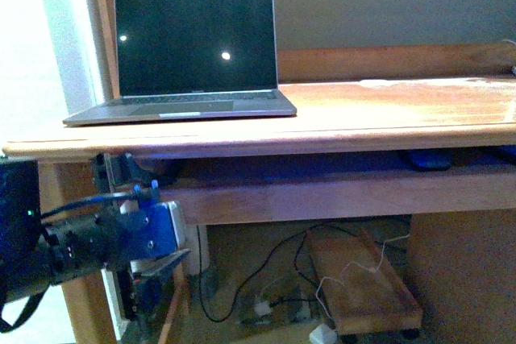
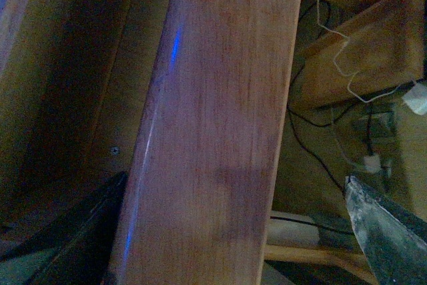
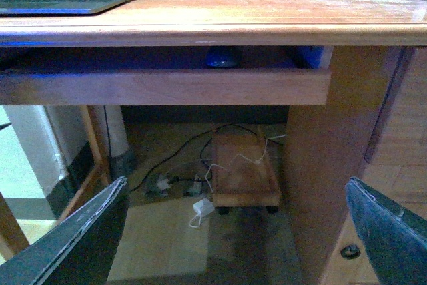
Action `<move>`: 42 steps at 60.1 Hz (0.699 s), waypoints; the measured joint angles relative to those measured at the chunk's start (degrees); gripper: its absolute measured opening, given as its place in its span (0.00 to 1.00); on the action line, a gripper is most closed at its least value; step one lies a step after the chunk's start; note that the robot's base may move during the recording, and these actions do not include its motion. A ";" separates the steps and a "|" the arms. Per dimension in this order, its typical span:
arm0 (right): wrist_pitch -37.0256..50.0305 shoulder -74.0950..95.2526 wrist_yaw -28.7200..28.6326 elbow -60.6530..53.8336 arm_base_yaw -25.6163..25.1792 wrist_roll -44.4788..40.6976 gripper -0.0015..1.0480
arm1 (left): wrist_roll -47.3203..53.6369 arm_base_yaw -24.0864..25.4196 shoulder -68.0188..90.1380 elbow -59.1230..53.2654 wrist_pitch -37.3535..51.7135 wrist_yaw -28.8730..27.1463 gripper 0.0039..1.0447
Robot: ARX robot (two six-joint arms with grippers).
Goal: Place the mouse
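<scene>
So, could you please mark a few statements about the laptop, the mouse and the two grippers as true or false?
1. The laptop stands open on the desk top. True.
2. The mouse lies on the desk top beside the laptop. False: it lies in the tray under the desk top.
3. The right gripper is shut on the mouse. False: it is open, empty and apart from the mouse.
4. The left gripper hangs lower than the desk top. True.

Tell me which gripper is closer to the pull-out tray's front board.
Left. The left gripper sits just under the front board near its left end, and the board fills its wrist view. The right gripper stands well back, seeing most of the board.
</scene>
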 joint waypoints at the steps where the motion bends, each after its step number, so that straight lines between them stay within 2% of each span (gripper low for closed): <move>1: 0.00 0.00 0.00 0.00 0.00 0.00 0.93 | -0.26 0.00 -1.03 -0.26 -2.60 0.02 0.93; 13: 0.00 0.00 0.04 0.00 0.00 0.00 0.93 | -1.97 0.61 -11.96 -4.24 -28.87 2.08 0.93; 17: 0.00 0.00 -0.02 0.00 0.00 0.00 0.93 | -3.04 0.85 -14.78 -5.62 -35.08 2.86 0.93; 20: 0.00 0.00 0.00 0.00 0.00 0.00 0.93 | -3.76 1.38 -17.18 -7.17 -39.21 5.86 0.93; 26: 0.00 0.00 -0.04 0.00 0.00 0.00 0.93 | -7.65 1.38 -22.47 -10.95 -43.63 8.70 0.93; 33: 0.00 0.00 -0.04 0.00 0.00 0.00 0.93 | -16.81 0.77 -29.14 -15.96 -45.48 11.32 0.93; 37: 0.00 0.00 -0.07 0.00 0.00 0.00 0.93 | -25.18 0.04 -33.90 -18.86 -46.18 12.04 0.93; 42: 0.00 0.00 -0.07 0.00 0.00 -0.02 0.93 | -36.35 -1.20 -40.35 -22.60 -44.83 10.40 0.93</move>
